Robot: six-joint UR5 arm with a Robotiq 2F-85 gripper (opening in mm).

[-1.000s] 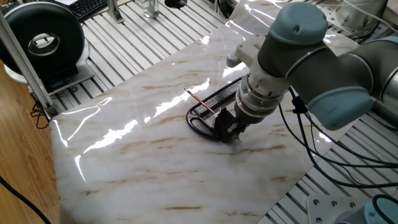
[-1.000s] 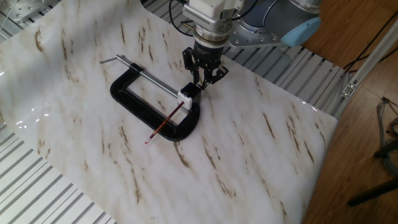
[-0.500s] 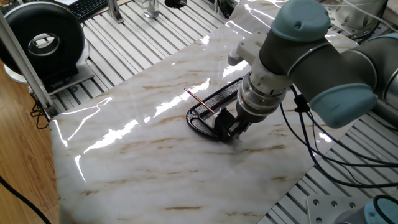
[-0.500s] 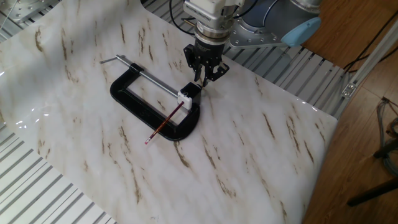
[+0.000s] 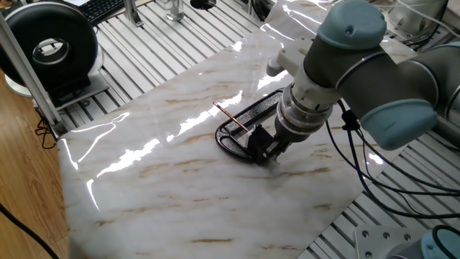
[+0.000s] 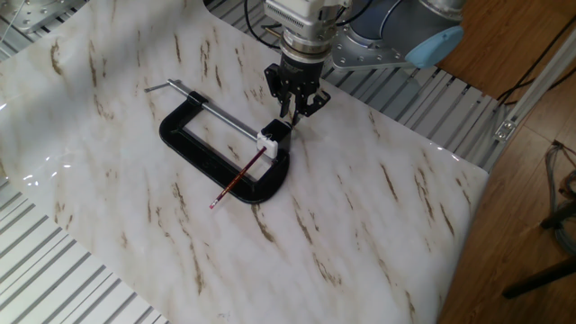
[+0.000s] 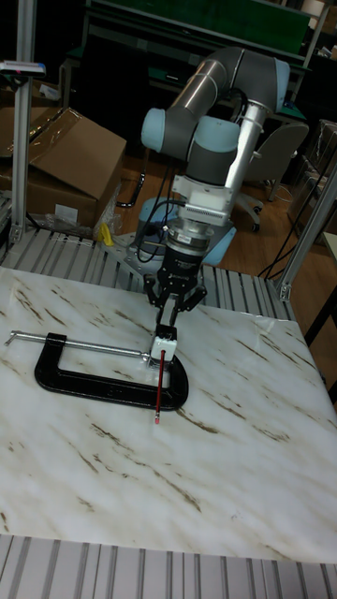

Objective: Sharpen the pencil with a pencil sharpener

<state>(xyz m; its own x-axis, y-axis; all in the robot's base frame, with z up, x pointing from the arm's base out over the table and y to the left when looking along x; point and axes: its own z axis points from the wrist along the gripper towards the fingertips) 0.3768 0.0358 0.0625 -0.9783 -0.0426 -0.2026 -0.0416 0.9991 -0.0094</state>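
The pencil (image 6: 238,178) is a reddish-brown stick lying across the black C-clamp (image 6: 191,148), its upper end in the pencil sharpener (image 6: 269,139), a small block sitting on the clamp's right end. The tall fixed view shows the pencil (image 7: 160,388) pointing toward the camera below the sharpener (image 7: 163,344). My gripper (image 6: 292,115) hangs just above and behind the sharpener without touching it. Its fingers narrow to a point with nothing between them. In one fixed view the sharpener shows beside the gripper (image 5: 266,150), with the pencil (image 5: 231,118).
The clamp's silver threaded rod (image 6: 214,112) runs left from the sharpener. The marble board (image 6: 360,225) lies on a slatted aluminium table. A round black device (image 5: 50,47) stands beyond the board's corner. Cables (image 5: 374,176) trail from the arm at the right.
The gripper has risen slightly, up and away from the sharpener. The pencil, sharpener and clamp have not moved.
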